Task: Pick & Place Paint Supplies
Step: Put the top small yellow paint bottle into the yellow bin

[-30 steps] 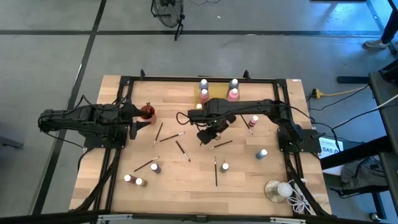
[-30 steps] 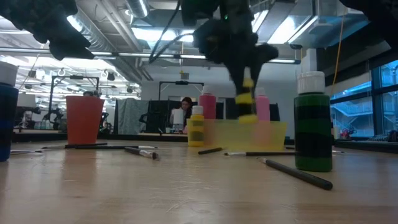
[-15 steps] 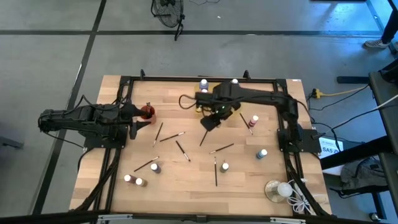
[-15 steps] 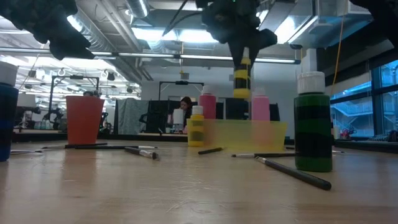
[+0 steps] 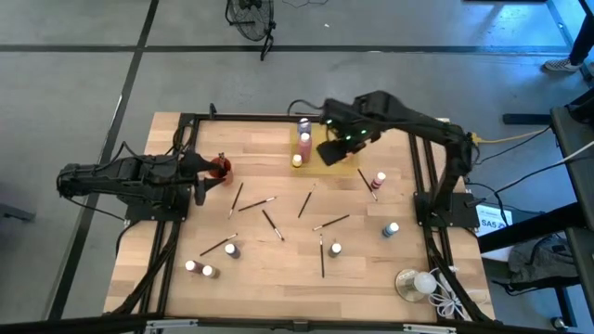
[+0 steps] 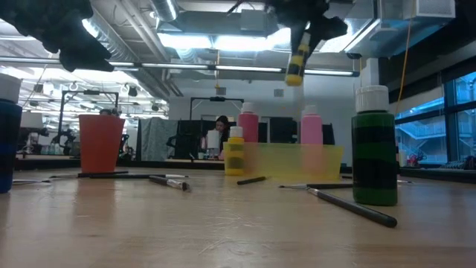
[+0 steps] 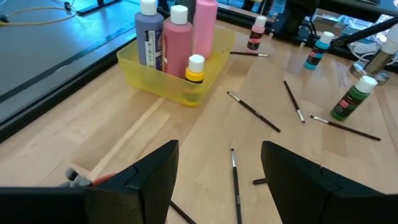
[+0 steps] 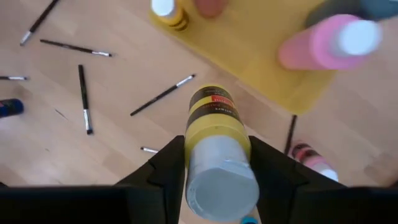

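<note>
Paint bottle, yellow with a dark label band and a white cap (image 8: pixel 217 146), is clamped between the right gripper's (image 8: pixel 214 163) fingers and hangs in the air above the translucent yellow plastic tray (image 7: pixel 145 73), not yet lowered into it. Already standing in that tray are a purple bottle (image 7: pixel 149 38), two pink bottles (image 7: pixel 178 37) and a small yellow bottle (image 7: pixel 194 68). By my reckoning the job is under halfway. Outside the tray, on the wooden table (image 5: pixel 176 269), lie several thin dark paintbrushes (image 5: pixel 272 224) and loose bottles, among them a green one (image 7: pixel 351 99), a teal one (image 7: pixel 317 50) and a small pink one (image 7: pixel 256 33). Left gripper (image 7: pixel 217 171) waits far from the tray beside a red cup (image 5: pixel 219 167), fingers spread and holding nothing.
</note>
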Robot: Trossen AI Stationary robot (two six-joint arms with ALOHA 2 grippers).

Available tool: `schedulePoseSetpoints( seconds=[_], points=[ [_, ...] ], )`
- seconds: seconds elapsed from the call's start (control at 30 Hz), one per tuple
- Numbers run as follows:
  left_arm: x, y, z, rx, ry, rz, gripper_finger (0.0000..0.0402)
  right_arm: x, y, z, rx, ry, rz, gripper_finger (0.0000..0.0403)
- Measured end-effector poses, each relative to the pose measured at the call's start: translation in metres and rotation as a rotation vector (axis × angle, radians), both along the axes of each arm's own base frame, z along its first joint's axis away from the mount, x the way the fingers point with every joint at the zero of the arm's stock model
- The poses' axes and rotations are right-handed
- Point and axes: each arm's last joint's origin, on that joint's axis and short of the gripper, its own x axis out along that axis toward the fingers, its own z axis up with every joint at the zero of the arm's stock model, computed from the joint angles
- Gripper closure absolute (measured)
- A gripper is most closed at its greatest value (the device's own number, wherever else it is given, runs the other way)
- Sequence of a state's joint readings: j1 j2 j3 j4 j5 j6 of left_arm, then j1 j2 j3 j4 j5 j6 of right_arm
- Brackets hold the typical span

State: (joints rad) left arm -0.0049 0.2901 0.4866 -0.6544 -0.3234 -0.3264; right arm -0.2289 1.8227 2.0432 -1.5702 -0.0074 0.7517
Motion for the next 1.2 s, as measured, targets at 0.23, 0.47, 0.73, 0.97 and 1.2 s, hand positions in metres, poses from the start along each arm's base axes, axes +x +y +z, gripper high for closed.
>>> schedulePoseSetpoints(
  seconds=[0.23, 0.47, 0.73, 0.97, 1.2],
  points=[
    [0.0, 0.002, 0.0, 0.0, 0.0, 0.022, 0.0176, -0.059, -0.006, 0.012, 0.003, -0.016, -0.117, 0.0259],
    [0.0, 0.002, 0.0, 0.0, 0.0, 0.029, 0.0176, -0.122, 0.008, -0.007, 0.055, 0.027, -0.331, 0.0259],
    [-0.001, 0.004, 0.0, 0.022, -0.004, 0.097, 0.0176, -0.104, 0.015, -0.047, 0.124, -0.085, -0.408, 0.0259],
    [-0.001, 0.005, 0.0, 0.029, -0.004, 0.111, 0.0176, -0.079, 0.007, -0.074, 0.076, -0.011, -0.395, 0.0259],
    [-0.001, 0.005, 0.0, 0.029, -0.004, 0.111, 0.0176, -0.06, -0.003, -0.089, 0.015, -0.017, -0.346, 0.0259]
  ],
)
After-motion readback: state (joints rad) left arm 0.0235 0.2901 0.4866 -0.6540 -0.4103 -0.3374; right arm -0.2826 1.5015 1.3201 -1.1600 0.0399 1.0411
